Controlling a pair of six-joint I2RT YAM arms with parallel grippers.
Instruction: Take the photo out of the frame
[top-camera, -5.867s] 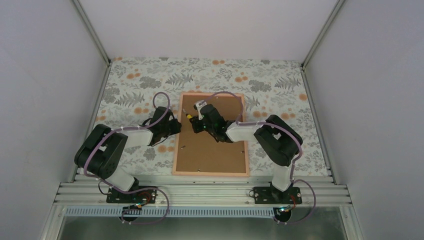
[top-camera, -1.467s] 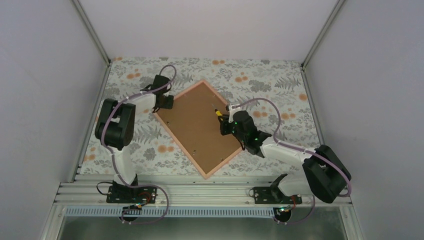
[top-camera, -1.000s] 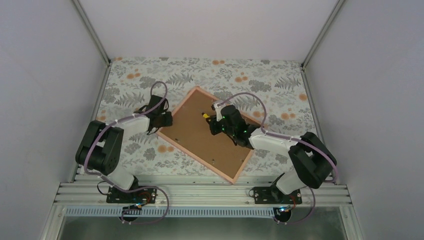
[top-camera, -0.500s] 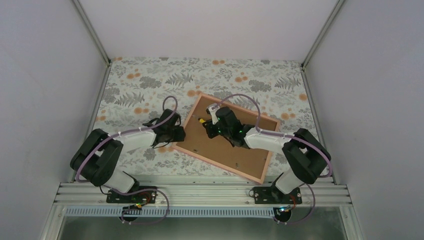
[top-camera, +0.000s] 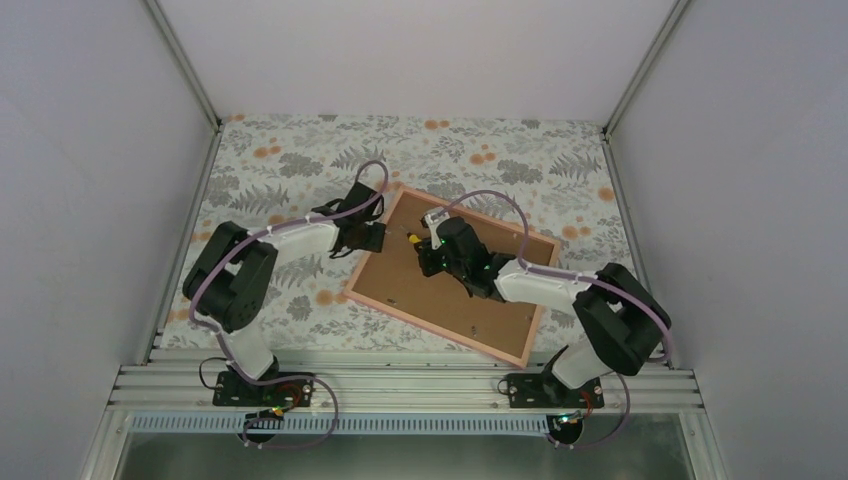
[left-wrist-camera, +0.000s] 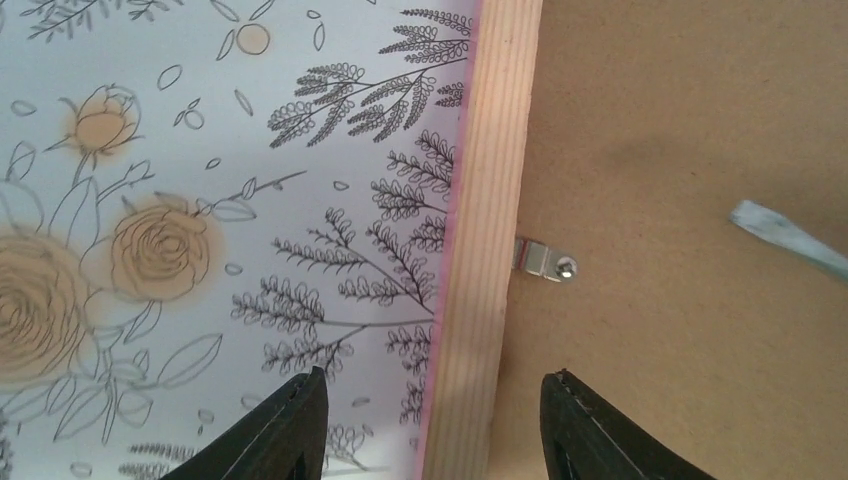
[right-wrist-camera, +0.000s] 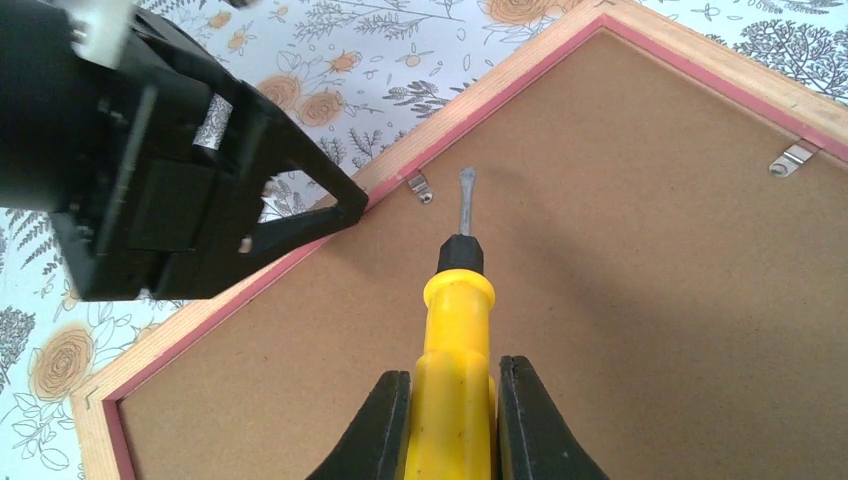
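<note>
The pink frame (top-camera: 432, 330) lies face down and skewed on the table, with its brown fibreboard backing (top-camera: 420, 290) up. The photo is hidden under the backing. My left gripper (top-camera: 372, 237) is open and straddles the frame's upper-left rail (left-wrist-camera: 490, 200), one finger over the cloth and one over the backing, beside a metal clip (left-wrist-camera: 545, 262). My right gripper (right-wrist-camera: 450, 390) is shut on a yellow screwdriver (right-wrist-camera: 455, 300) above the backing. Its blade points at that clip (right-wrist-camera: 420, 187), with the tip close to it. The left gripper's finger (right-wrist-camera: 300, 215) shows beside it.
A floral cloth (top-camera: 290, 170) covers the table. Grey walls enclose it on the left, back and right. An aluminium rail (top-camera: 400, 385) runs along the near edge. A second clip (right-wrist-camera: 795, 158) sits on the frame's far rail.
The frame was turned several ways over the earlier frames and has now settled. In the last half second my left gripper moved up along the frame's left rail. The right gripper has hardly moved.
</note>
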